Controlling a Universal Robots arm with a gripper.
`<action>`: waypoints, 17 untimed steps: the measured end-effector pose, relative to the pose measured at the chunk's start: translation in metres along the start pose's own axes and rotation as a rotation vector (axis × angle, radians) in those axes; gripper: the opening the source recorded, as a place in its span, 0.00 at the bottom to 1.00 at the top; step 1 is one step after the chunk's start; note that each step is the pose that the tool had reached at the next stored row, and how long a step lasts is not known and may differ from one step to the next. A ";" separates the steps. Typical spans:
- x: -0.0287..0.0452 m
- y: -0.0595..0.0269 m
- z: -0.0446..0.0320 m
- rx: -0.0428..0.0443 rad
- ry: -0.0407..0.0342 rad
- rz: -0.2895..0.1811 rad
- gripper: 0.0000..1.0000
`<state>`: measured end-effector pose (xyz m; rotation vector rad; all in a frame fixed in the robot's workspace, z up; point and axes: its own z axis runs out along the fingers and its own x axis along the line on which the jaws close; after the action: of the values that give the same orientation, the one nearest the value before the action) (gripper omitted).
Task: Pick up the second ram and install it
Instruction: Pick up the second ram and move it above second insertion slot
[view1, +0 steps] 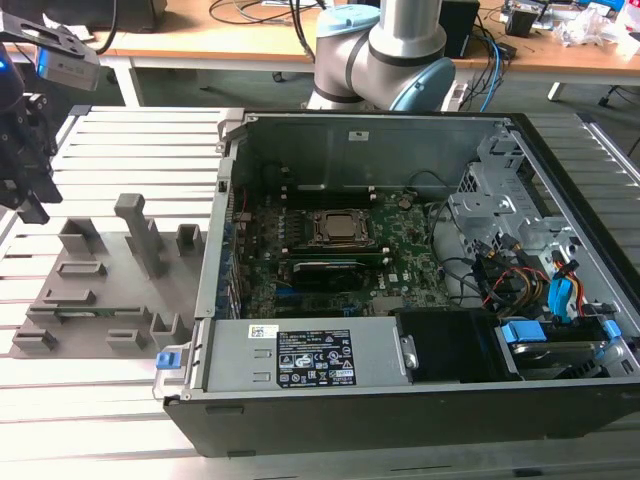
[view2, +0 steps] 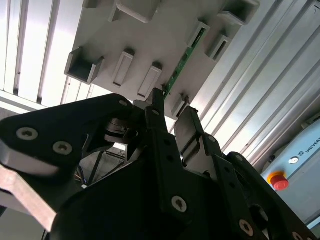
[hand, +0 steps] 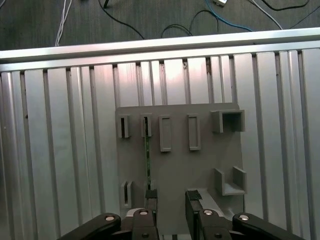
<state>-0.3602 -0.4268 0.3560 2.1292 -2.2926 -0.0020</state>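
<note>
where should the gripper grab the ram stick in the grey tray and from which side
Probably take the ram by its bare middle stretch, jaws closing on its two flat faces, coming straight down from above. It stands on edge in the grey tray, with both ends seated in slots, so only the upper edge between them is free.

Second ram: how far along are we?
Done: one stick looks seated by the CPU socket. In hand: nothing; the open gripper hovers over the tray. Left: the second ram stands in its tray slot, ungrasped, so pickup and install remain.
</note>
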 end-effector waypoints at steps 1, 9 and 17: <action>0.0000 0.0000 0.0004 -0.0001 0.0000 0.000 0.36; -0.0001 0.0000 0.0068 0.0000 -0.0001 0.000 0.36; -0.0001 -0.0001 0.0146 0.0000 0.0000 0.000 0.36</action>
<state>-0.3602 -0.4267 0.3413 2.1291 -2.2927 -0.0021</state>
